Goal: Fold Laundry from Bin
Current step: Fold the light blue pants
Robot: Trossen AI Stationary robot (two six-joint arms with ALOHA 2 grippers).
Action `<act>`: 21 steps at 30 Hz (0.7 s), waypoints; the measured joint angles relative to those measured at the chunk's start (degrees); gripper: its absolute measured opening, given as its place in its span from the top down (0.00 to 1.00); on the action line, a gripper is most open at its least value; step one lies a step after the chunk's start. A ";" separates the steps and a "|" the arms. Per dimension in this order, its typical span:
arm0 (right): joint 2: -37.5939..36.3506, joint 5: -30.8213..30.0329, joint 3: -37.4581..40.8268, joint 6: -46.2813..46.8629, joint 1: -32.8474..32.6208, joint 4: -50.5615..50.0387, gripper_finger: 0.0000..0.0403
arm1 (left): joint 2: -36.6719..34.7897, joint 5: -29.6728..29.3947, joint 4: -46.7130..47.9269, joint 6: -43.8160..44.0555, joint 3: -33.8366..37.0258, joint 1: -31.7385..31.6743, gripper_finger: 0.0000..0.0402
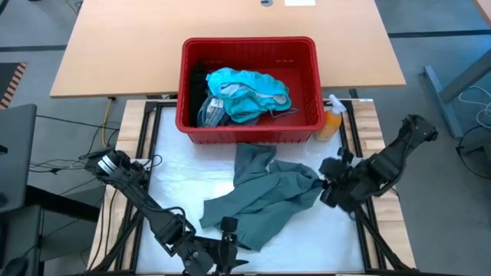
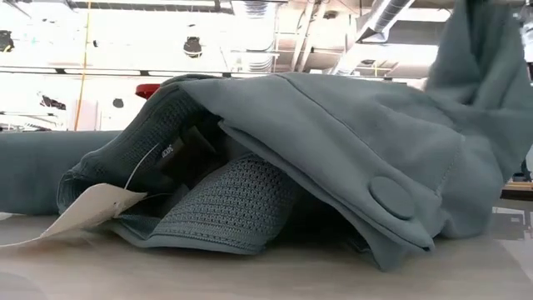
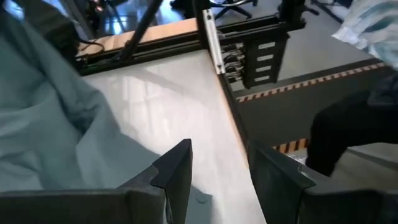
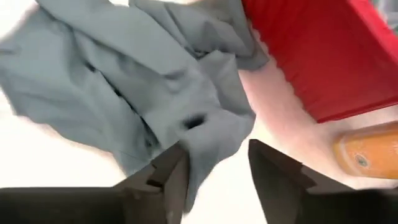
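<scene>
The grey-green garment [image 1: 265, 195] lay crumpled mid-table, soft and floppy; best pinched at its edges. The right hand [image 4: 214, 171] was opening with the garment's edge still between its fingers; the left hand [image 3: 217, 174] gaped empty.

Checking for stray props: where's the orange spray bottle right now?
In the high view the orange spray bottle stands on the table at the red bin's right front corner, just outside it, beyond the grey-green garment.

Bright overhead glare, possibly motion-blurred.
</scene>
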State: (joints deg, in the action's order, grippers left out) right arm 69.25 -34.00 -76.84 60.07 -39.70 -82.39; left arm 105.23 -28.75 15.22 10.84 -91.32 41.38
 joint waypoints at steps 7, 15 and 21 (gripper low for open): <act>-4.57 0.94 -8.04 -5.34 2.18 3.08 0.44 | -0.09 1.16 0.77 2.42 0.05 2.26 0.64; 2.33 2.62 -5.53 -35.22 -6.16 36.71 0.45 | -0.11 -6.11 -8.46 6.85 11.73 4.57 0.64; 17.71 3.29 -4.99 -48.44 -8.71 42.84 0.46 | -0.09 -6.05 -20.32 6.96 21.37 5.09 0.64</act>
State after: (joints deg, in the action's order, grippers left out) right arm 86.96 -30.71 -81.83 11.63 -48.41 -39.55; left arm 105.14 -34.81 -5.10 17.80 -69.94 46.47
